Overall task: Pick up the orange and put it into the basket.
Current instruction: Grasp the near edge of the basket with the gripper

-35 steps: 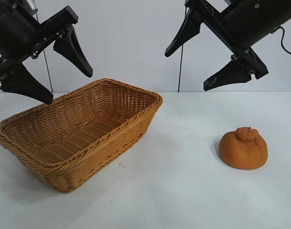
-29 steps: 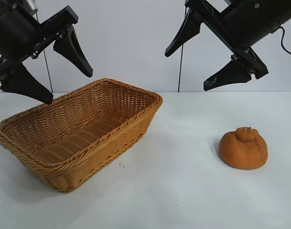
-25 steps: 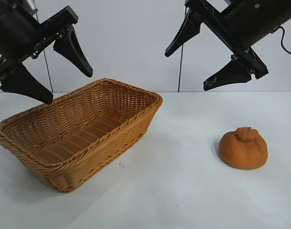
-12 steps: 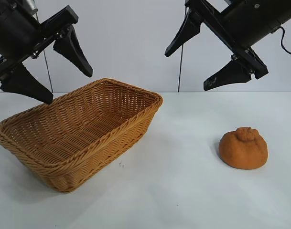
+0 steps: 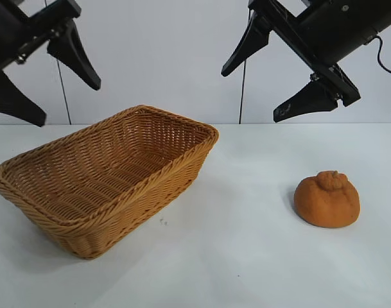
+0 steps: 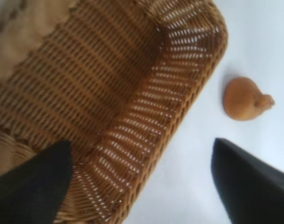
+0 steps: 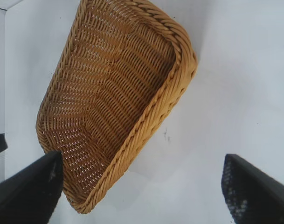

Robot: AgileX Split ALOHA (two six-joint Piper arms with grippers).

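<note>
- A plain white worktop [image 5: 246,256] runs back to a pale wall, with a thin dark cable hanging down the wall behind the right arm.
- The large rectangular golden-brown woven wicker basket [image 5: 73,221] with flared sides and a thick braided rim sits on the worktop at about 9 o'clock from the middle of the exterior view, set at an angle so one corner points toward 1 o'clock. Nothing lies inside it.
- The squat dull-orange rough-skinned orange [image 5: 327,200], with a bumpy knob on top, rests on the worktop at about 4 o'clock from the scene's middle, well apart from the basket and outside it.
- The left pincer [image 5: 44,74] hangs in the air at 10 o'clock, above the basket's far left side. Its two black tapered fingers [image 5: 76,54] stand wide apart and hold nothing.
- The left wrist view looks down into the basket [image 6: 197,88], with the orange [image 6: 246,99] on the bare worktop beyond the rim.
- The right pincer [image 5: 259,90] hangs at 1 o'clock, high above the worktop between basket and orange, touching neither. Its black fingers [image 5: 307,99] are spread wide and empty.
- The right wrist view shows the basket [image 7: 172,95] below, between its two dark fingertips [image 7: 253,191]; the orange is not in that view.
</note>
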